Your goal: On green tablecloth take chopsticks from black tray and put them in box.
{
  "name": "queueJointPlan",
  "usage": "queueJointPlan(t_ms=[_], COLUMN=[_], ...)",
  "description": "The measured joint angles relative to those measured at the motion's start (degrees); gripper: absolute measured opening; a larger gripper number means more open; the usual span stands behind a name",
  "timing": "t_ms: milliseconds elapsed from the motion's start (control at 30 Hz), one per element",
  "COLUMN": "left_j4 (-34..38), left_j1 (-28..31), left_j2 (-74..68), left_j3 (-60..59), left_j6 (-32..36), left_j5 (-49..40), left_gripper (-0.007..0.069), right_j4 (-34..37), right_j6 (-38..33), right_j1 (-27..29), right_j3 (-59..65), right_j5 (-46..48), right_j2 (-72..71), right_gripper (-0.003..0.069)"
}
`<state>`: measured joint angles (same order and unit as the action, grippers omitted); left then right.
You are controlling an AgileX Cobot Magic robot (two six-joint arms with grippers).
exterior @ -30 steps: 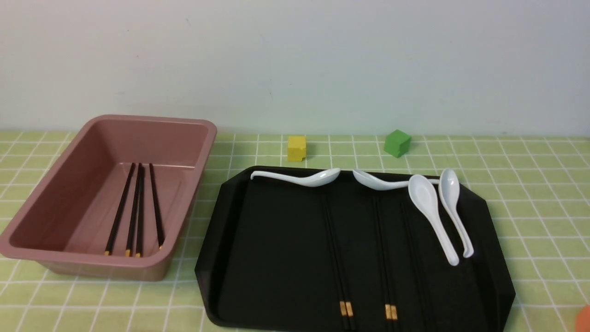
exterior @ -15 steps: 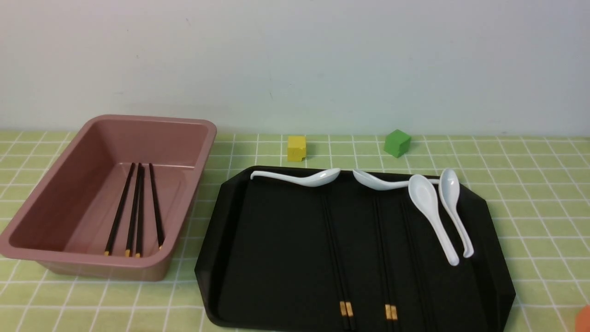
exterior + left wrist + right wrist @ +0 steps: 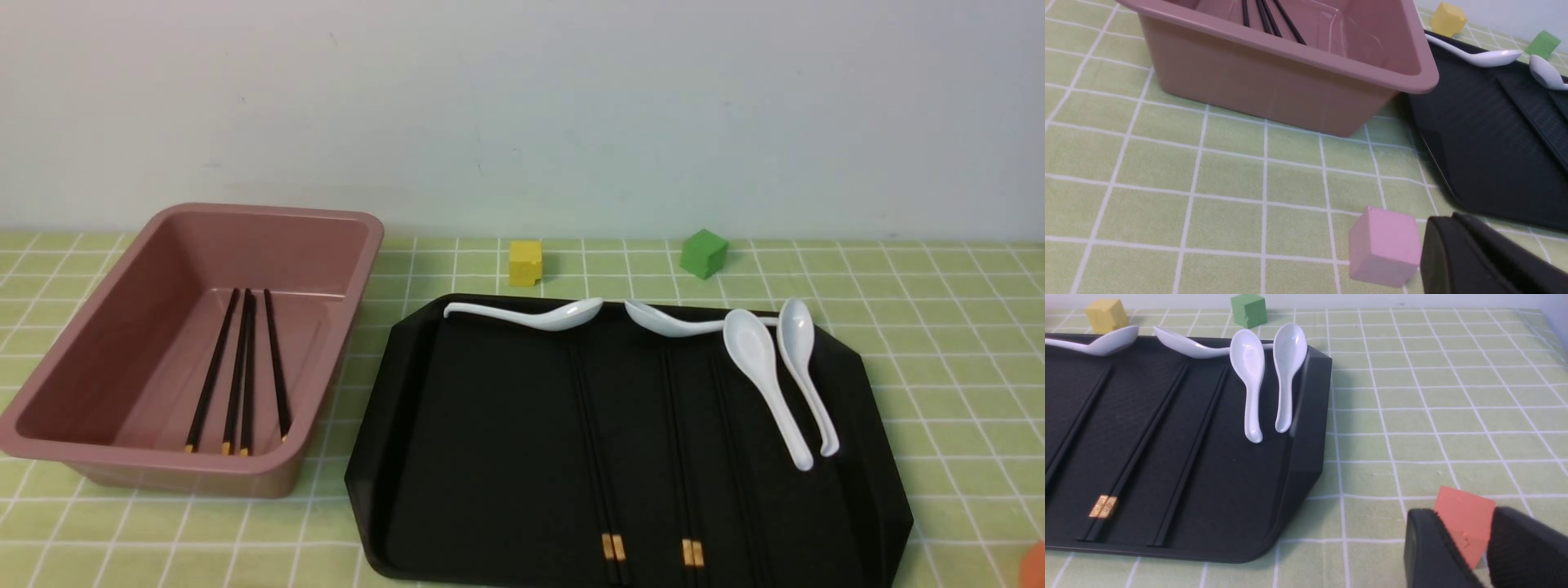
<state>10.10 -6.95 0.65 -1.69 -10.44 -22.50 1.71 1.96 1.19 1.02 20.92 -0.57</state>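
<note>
This looks like a staged test bench in a lab, not a lived-in kitchen. The counter (image 3: 939, 327) is covered with a green tablecloth (image 3: 898, 278) printed in a regular white grid and pushed against a bare, pale wall (image 3: 522, 106) with only faint scuffs. Dining ware is laid out in tidy rows: white spoons (image 3: 763, 384) and black chopsticks (image 3: 608, 490) on a black tray (image 3: 457, 457), beside a pink box (image 3: 98, 359). Small coloured foam-like cubes, yellow (image 3: 525, 262), green (image 3: 704, 253), pink (image 3: 1384, 245) and orange (image 3: 1464, 518), sit scattered about, unlike anything found at a household meal.
</note>
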Motion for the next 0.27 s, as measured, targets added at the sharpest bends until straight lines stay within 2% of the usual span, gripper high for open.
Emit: queueJointPlan(t_ms=[267], left_j4=[0.0], left_j1=[0.0], left_j2=[0.0], left_j3=[0.0], left_j6=[0.0], left_j5=[0.0], left_gripper=[0.0021], right_j4=[0.0], right_j6=[0.0], right_j1=[0.0], right_j3=[0.0], right_j5=[0.0], right_j2=[0.0], right_gripper=[0.024])
